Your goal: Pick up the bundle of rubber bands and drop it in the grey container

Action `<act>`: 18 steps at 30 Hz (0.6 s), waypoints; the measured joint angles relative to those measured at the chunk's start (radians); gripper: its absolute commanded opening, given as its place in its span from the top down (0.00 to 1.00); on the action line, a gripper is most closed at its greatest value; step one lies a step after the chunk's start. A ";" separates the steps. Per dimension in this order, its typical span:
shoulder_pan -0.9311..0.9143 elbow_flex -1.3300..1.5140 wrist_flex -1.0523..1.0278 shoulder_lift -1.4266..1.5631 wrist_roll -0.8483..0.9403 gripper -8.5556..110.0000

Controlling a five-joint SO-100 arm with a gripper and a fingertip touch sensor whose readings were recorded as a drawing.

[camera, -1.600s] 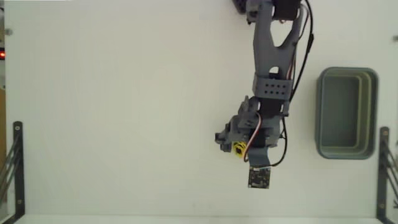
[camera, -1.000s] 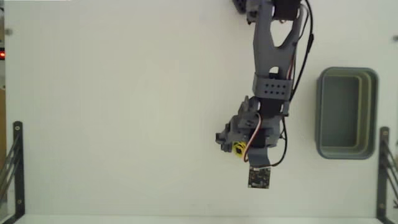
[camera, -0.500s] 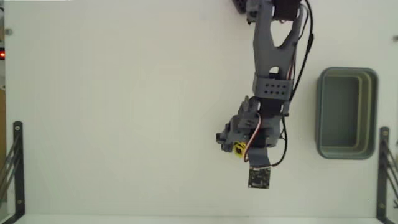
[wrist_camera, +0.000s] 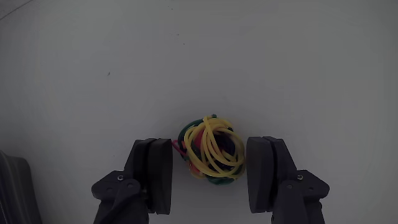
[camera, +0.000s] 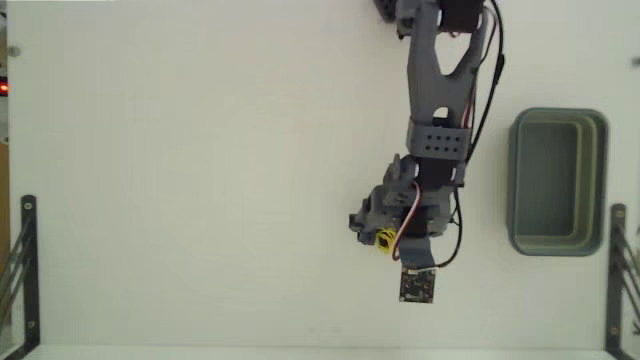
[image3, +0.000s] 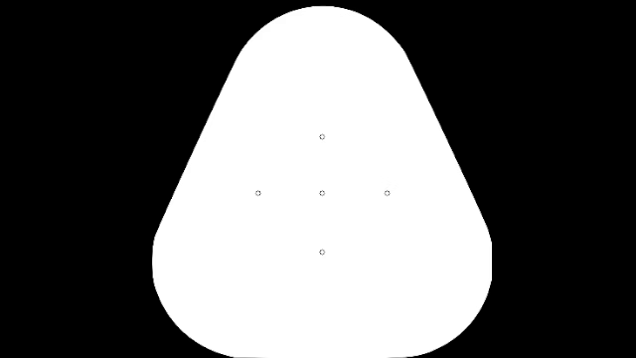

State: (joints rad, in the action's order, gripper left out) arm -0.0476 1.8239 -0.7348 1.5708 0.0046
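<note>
In the wrist view the bundle of rubber bands (wrist_camera: 210, 154), a small clump of yellow, green and red loops, lies on the white table between my two dark fingers. My gripper (wrist_camera: 210, 147) is open. The left pad (wrist_camera: 160, 174) stands a hair off the clump and the right pad (wrist_camera: 261, 173) sits right at its edge. From the fixed view the bundle shows as a yellow speck (camera: 382, 239) under the gripper (camera: 386, 236) at the arm's low end. The grey container (camera: 515, 185), a rounded rectangular tub, stands apart to the right with nothing in it.
A small dark circuit board with wires (camera: 418, 286) hangs just below the gripper in the fixed view. Black metal brackets (camera: 22, 270) stand at the left and right (camera: 617, 270) table edges. The arm's base (camera: 440, 15) is at the top.
</note>
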 measured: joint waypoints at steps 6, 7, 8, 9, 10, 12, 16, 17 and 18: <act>0.000 0.000 0.000 0.000 0.000 0.35; 0.000 0.000 0.000 0.000 0.000 0.35; 0.000 0.000 0.000 0.000 0.000 0.35; 0.000 0.000 0.000 0.000 0.000 0.35; 0.000 0.000 0.000 0.000 0.000 0.36; 0.000 0.000 0.000 0.000 0.000 0.36; 0.000 0.000 0.000 0.000 0.000 0.37; 0.000 0.000 0.000 0.000 0.000 0.37; 0.000 0.000 0.000 0.000 0.000 0.37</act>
State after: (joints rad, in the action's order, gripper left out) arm -0.0476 1.8239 -0.7348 1.5708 0.0046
